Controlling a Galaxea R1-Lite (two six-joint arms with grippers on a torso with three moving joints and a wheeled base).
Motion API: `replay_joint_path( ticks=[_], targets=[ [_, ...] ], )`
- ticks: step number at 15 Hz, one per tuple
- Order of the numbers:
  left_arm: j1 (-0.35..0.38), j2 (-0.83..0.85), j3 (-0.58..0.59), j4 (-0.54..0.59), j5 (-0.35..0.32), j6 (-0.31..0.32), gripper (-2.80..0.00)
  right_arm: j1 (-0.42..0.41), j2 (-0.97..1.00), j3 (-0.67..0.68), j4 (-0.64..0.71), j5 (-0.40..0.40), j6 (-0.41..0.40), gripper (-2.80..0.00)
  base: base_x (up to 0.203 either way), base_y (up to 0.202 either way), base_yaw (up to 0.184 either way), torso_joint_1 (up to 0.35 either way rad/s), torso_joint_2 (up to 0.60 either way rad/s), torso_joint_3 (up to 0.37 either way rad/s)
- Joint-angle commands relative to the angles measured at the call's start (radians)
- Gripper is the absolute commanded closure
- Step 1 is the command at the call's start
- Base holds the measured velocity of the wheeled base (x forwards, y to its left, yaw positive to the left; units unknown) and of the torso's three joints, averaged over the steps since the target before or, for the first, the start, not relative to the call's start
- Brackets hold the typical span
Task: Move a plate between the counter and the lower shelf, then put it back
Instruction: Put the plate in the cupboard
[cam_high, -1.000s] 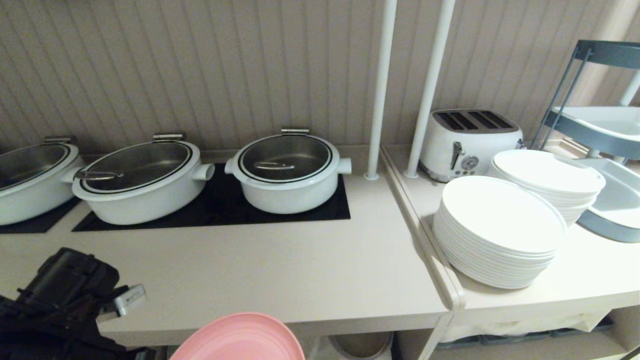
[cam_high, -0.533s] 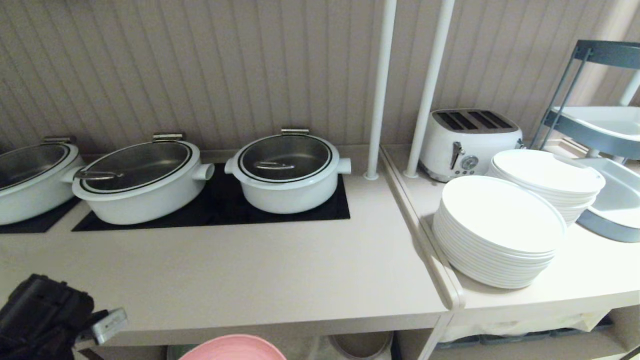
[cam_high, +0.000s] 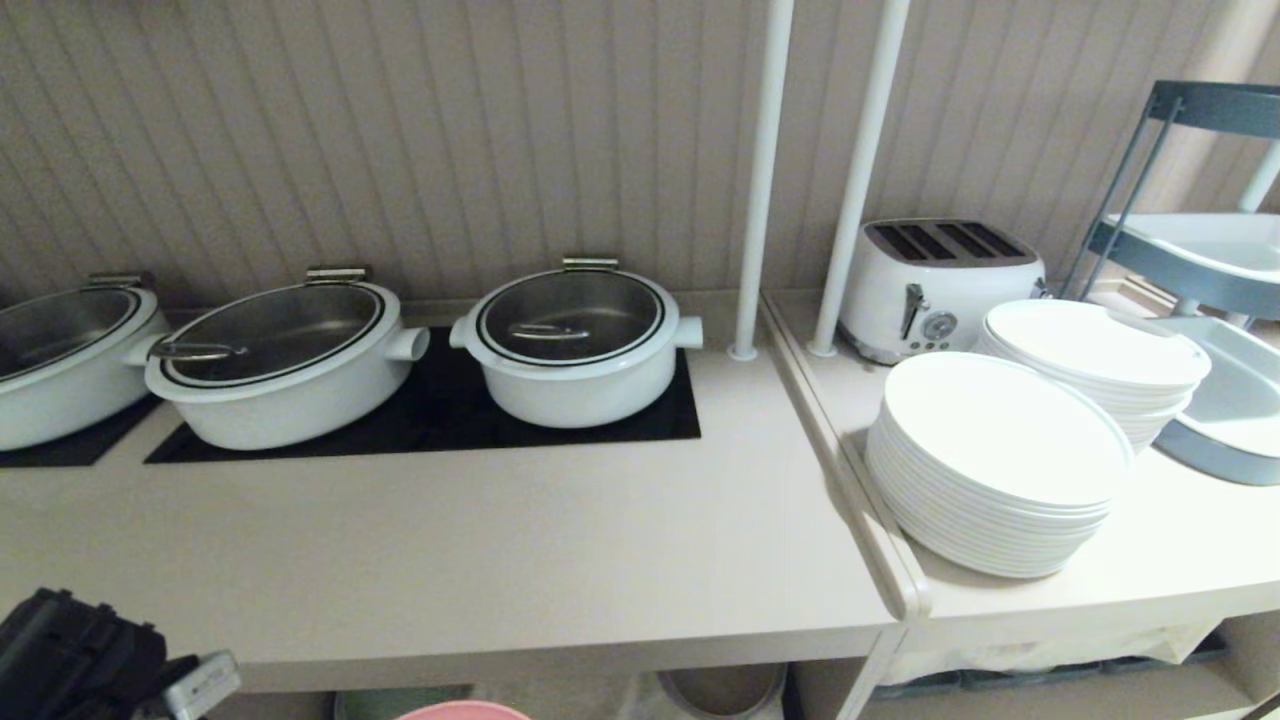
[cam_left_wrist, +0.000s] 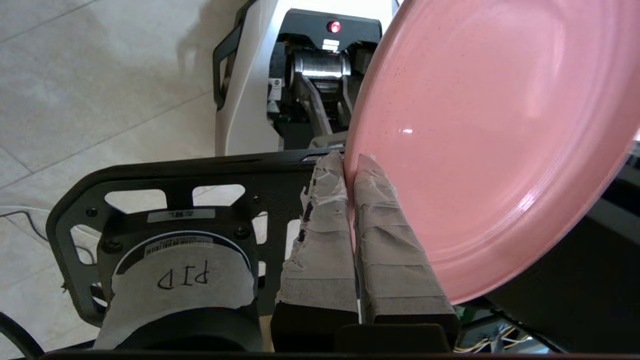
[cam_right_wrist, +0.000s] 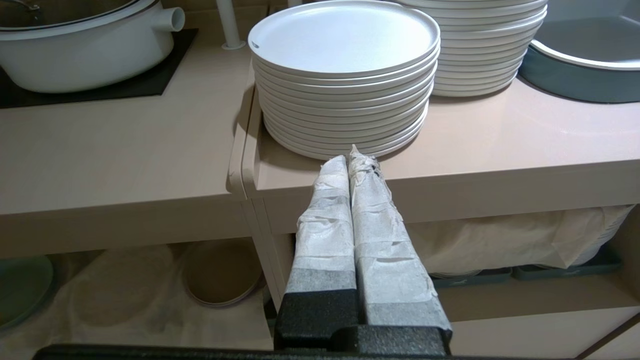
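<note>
Beige counter with black hob panel and three white pots, largest first. Beside it, two stacks of white plates and a toaster. Below the front edge, a cloth-lined lower shelf with a green plate. Pink plate, glossy, shallow-rimmed, tilted, hung below the counter edge, rim pinched in the left gripper. Right gripper pressed closed, empty.

Counter: three pots on hob panel; plate stacks, toaster.
</note>
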Motion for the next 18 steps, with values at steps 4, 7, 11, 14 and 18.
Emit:
replay_joint_path(
  ticks=[4,7,11,14,18],
  targets=[
    [0.000,0.002,0.006,0.000,-0.001,-0.004,0.00,0.001,0.001,0.000,-0.001,0.000,0.000,0.00,0.000,0.000,0.000,0.000,0.00,0.000],
    [0.000,0.002,0.003,0.000,0.001,-0.004,0.00,0.001,0.001,0.000,0.000,0.000,0.000,0.00,0.000,0.000,0.000,0.000,0.00,0.000],
    [-0.002,-0.004,-0.001,-0.002,-0.001,-0.003,0.00,0.001,0.001,0.000,-0.001,0.000,0.000,0.00,0.000,0.000,0.000,0.000,0.00,0.000],
    [-0.002,-0.006,-0.001,0.000,0.000,-0.001,0.00,0.001,0.001,0.000,-0.001,0.000,0.000,0.00,0.000,0.000,0.000,0.000,0.00,0.000],
    [-0.005,-0.012,-0.005,0.000,0.001,0.000,0.00,0.001,0.001,0.000,-0.001,0.000,0.000,0.00,0.000,0.000,0.000,0.000,0.00,0.000]
  ],
)
